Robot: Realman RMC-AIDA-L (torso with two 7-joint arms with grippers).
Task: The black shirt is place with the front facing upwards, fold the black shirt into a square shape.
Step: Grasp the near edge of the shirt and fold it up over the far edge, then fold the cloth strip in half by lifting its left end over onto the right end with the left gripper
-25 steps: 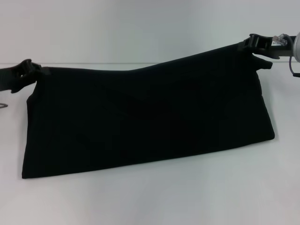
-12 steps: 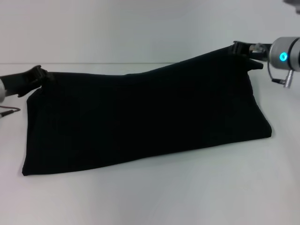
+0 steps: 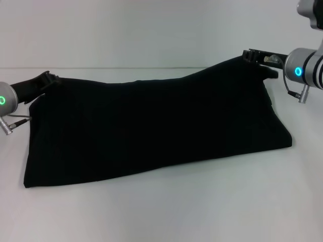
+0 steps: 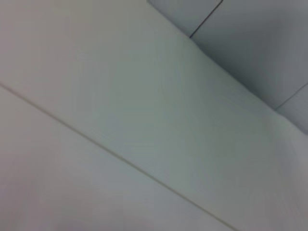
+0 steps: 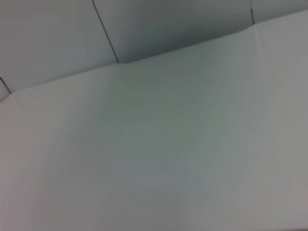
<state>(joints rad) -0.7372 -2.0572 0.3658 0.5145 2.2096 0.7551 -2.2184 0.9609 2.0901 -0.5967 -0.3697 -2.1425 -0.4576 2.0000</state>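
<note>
The black shirt (image 3: 151, 126) hangs as a wide plain black sheet in the head view, its lower edge resting on the white table (image 3: 202, 206). No lettering or label shows. My left gripper (image 3: 49, 79) is shut on the shirt's upper left corner. My right gripper (image 3: 257, 56) is opening at the upper right corner, higher than the left one. Both wrist views show only white surfaces and a grey wall, no shirt and no fingers.
The white table runs back to a pale wall (image 3: 151, 30). The wrist views show a grey panelled wall (image 4: 260, 43) (image 5: 168, 24) beyond white surface.
Both arms have moved down and inward with the shirt's top corners. The top edge has come lower, and the cloth sags more onto the table.
</note>
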